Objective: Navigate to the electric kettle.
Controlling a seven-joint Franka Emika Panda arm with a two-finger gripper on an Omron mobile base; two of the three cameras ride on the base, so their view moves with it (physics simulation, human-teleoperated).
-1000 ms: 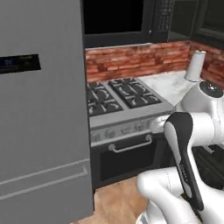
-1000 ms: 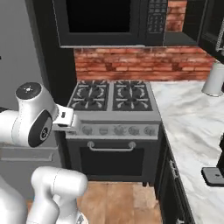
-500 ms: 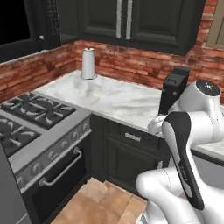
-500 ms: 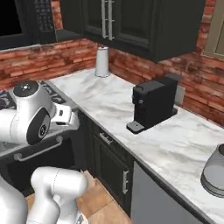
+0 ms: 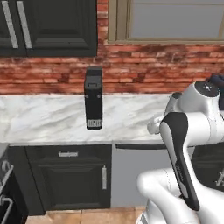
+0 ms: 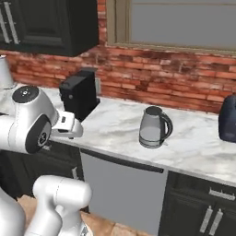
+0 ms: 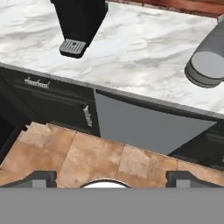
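The electric kettle is a small silvery-grey jug with a dark lid and handle. It stands upright on the marble counter under the window, right of centre in the right base view. In the hand view the kettle sits at the upper right edge, partly cut off. My gripper points down at the floor in front of the counter and is open, with its two dark fingertips far apart and nothing between them. In the left base view my own arm covers the counter's right part.
A tall black box-shaped appliance stands on the counter left of the kettle, also in the left base view and the hand view. A dark rounded appliance sits at the far right. A grey panel and dark cabinet doors run below the counter.
The base has driven and turned right along the counter, so the whole scene shifted: fridge, stove and paper roll slid off left, and the kettle came into full view. The arm kept its pose.
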